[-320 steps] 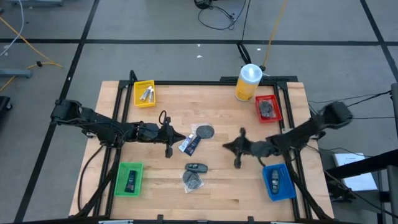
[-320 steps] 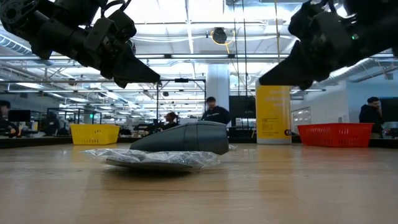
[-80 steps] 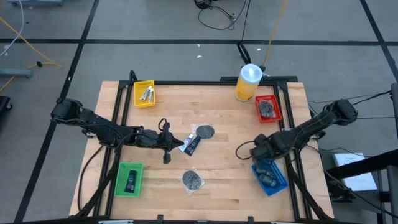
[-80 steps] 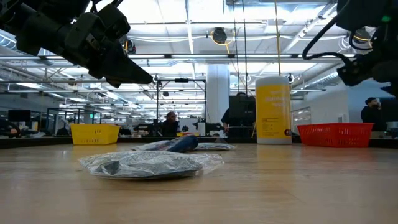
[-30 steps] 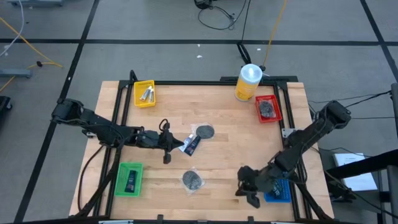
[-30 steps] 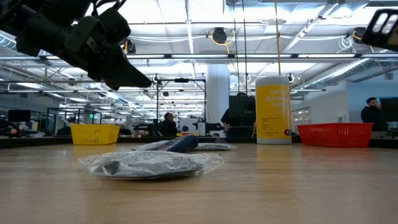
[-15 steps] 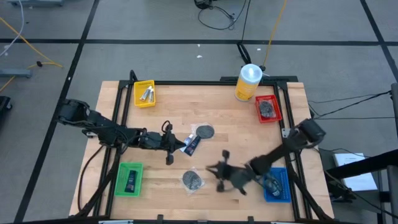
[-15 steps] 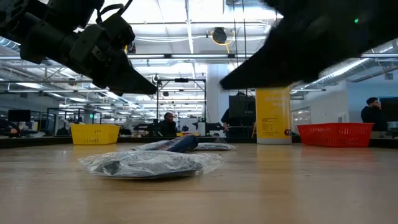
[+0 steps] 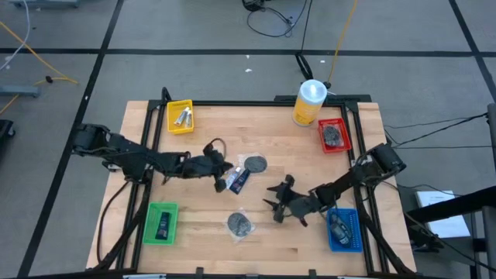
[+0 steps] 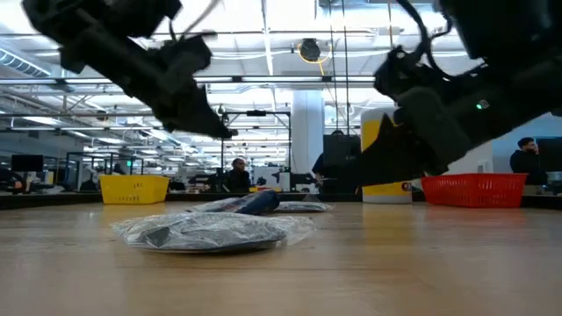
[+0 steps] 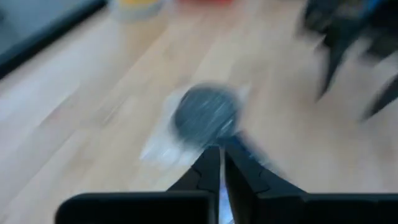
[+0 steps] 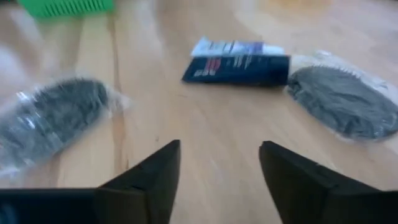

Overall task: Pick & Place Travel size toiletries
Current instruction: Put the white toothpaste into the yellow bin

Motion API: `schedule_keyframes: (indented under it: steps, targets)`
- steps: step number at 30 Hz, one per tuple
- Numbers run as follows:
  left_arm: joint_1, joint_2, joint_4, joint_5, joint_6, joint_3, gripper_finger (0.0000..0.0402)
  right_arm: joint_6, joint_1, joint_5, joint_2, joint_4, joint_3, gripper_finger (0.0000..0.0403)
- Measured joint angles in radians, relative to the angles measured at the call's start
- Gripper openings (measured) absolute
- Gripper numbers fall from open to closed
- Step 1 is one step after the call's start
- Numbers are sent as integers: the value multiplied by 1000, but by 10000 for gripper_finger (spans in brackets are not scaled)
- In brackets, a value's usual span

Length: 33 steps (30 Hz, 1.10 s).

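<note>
The left pincer, fingers closed together, is above the white-and-blue tube mid-table as the right pincer hovers open nearby.

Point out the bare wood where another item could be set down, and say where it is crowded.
Free: the strip between the yellow tray and the yellow canister, and the front edge between the green tray and blue tray. Crowded: the middle, where the tube, two wrapped discs, the left gripper and right gripper gather.

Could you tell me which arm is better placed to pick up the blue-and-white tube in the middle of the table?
Probably the left: its gripper is above the tube, fingers shut. The right gripper, open, is farther off.
</note>
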Motion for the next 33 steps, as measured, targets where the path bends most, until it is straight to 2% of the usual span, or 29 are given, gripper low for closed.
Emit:
schedule_keyframes:
  steps: [4, 8, 12, 16, 19, 25, 28, 33]
  targets:
    - [50, 13, -208, 7, -83, 66, 72, -1, 0, -1, -29, 225, -111, 252]
    - [78, 30, -216, 65, -180, 67, 156, 2, 11, -1, -28, 391, -191, 276]
    - [83, 56, -247, 105, -253, 66, 239, 25, 17, -1, -28, 445, -224, 281]
    - [55, 83, -251, 141, -281, 66, 280, 31, 19, -4, -30, 458, -222, 275]
    - [16, 115, -233, 129, -301, 65, 279, 36, 20, -5, -29, 450, -223, 270]
    - [-44, 221, -127, 11, -345, 65, 239, 37, 20, -5, -29, 452, -223, 268]
    - [-50, 276, -62, -6, -348, 65, 218, 37, 20, -5, -29, 453, -223, 267]
    - [-39, 311, -48, -18, -360, 65, 181, 41, 20, -5, -29, 452, -223, 267]
